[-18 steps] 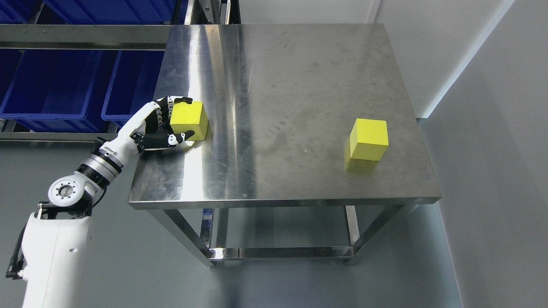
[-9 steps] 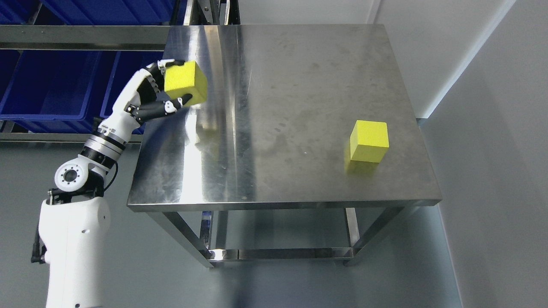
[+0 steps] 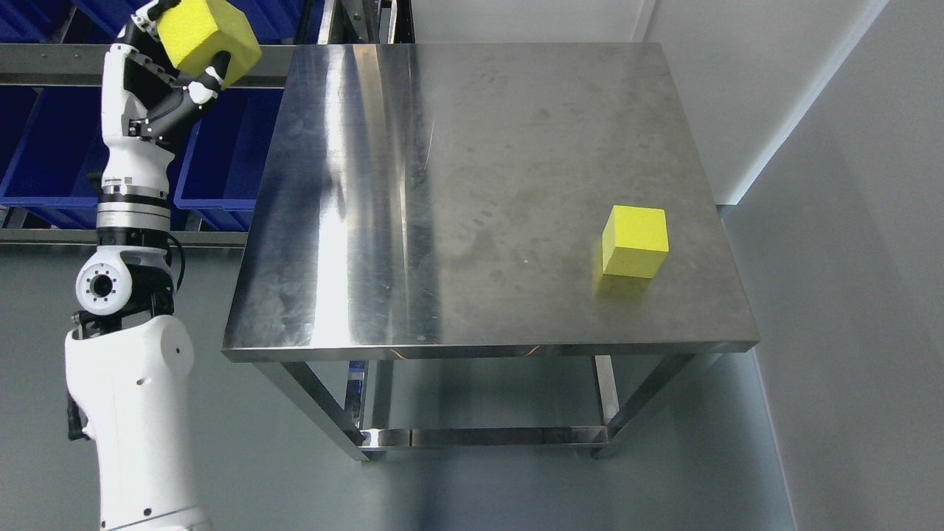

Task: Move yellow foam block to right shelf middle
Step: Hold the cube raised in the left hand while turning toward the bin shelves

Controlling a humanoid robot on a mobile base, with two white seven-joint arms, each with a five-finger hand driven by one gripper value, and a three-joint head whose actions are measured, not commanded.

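My left hand (image 3: pixel 181 55) is raised high at the upper left, off the table's left side, in front of the shelf rack. Its fingers are shut on a yellow foam block (image 3: pixel 206 37), tilted, with the block's top near the picture's upper edge. A second yellow foam block (image 3: pixel 636 241) sits upright on the steel table (image 3: pixel 442 184), near its right edge toward the front. The right arm does not show.
A metal shelf rack (image 3: pixel 140 65) with several blue bins (image 3: pixel 51 162) stands to the left of the table. A grey wall runs along the right. Below the tabletop are steel legs and a crossbar (image 3: pixel 487 436).
The left hand has lifted the block off the table's left part and swung it up and to the left, from above the table edge to in front of the shelf. The other block stayed put.
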